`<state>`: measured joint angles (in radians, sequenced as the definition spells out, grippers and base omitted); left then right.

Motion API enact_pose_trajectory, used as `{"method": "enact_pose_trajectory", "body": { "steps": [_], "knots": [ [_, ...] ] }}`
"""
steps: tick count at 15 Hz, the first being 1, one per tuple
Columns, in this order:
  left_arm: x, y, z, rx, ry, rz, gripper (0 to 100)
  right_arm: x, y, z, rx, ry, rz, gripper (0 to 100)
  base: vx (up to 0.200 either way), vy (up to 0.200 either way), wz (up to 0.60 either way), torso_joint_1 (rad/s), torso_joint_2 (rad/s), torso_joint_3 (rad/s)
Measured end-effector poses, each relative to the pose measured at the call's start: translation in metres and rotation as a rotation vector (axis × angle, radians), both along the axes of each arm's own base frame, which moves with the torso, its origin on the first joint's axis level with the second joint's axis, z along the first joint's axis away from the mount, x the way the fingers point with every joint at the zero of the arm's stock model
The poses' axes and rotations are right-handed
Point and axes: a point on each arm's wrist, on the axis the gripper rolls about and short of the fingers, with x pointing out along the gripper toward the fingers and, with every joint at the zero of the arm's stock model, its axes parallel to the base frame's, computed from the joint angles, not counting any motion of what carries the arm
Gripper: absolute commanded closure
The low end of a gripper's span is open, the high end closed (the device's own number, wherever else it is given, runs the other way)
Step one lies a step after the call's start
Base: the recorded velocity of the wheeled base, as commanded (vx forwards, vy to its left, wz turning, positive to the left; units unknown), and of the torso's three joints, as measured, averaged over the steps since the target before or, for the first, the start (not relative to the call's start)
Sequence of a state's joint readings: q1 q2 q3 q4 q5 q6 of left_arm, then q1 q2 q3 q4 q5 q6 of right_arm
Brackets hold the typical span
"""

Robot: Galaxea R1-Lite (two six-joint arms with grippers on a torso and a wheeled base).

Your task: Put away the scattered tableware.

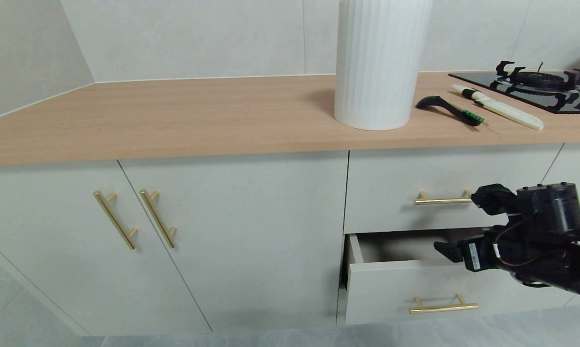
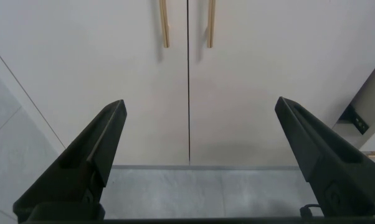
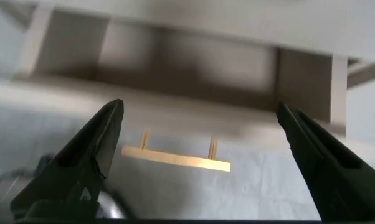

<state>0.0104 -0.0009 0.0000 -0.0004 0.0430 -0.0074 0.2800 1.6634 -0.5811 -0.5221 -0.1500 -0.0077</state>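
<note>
The drawer (image 1: 391, 289) stands pulled out, seemingly ready for the knife (image 1: 499, 107) and peeler (image 1: 446, 110). The right gripper (image 1: 456, 221) and left gripper (image 2: 200, 118) both gape wide, empty.

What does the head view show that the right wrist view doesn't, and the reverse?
Head view adds the countertop carrying the white ribbed container, black peeler and white knife, plus the hob and the closed cupboard doors. Right wrist view adds a closer look at the drawer's inner walls. Both share the open lower drawer, its gold handle and the open right hand at that drawer.
</note>
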Motion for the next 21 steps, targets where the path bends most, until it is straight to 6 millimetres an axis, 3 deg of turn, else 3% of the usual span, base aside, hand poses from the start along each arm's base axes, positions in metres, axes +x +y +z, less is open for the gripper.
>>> {"method": "enact_pose_trajectory", "body": {
  "steps": [3,7,14,21],
  "knots": [
    [0.000,0.000,0.000,0.000,0.000,0.000,0,0.015,0.005,-0.024,-0.007,-0.048,-0.041,0,0.000,0.000,0.00,0.000,0.00,0.000],
    [0.000,0.000,0.000,0.000,0.001,0.000,0,0.017,0.006,-0.046,-0.026,-0.001,-0.042,0,0.000,0.000,0.00,0.000,0.00,0.000],
    [0.000,0.000,0.000,0.000,0.000,-0.001,0,0.013,0.005,-0.047,-0.031,0.027,-0.035,0,0.000,0.000,0.00,0.000,0.00,0.000],
    [0.000,0.000,0.000,0.000,0.001,0.000,0,-0.004,0.000,-0.047,-0.073,0.192,-0.005,0,0.000,0.000,0.00,0.000,0.00,0.000]
  ]
}}
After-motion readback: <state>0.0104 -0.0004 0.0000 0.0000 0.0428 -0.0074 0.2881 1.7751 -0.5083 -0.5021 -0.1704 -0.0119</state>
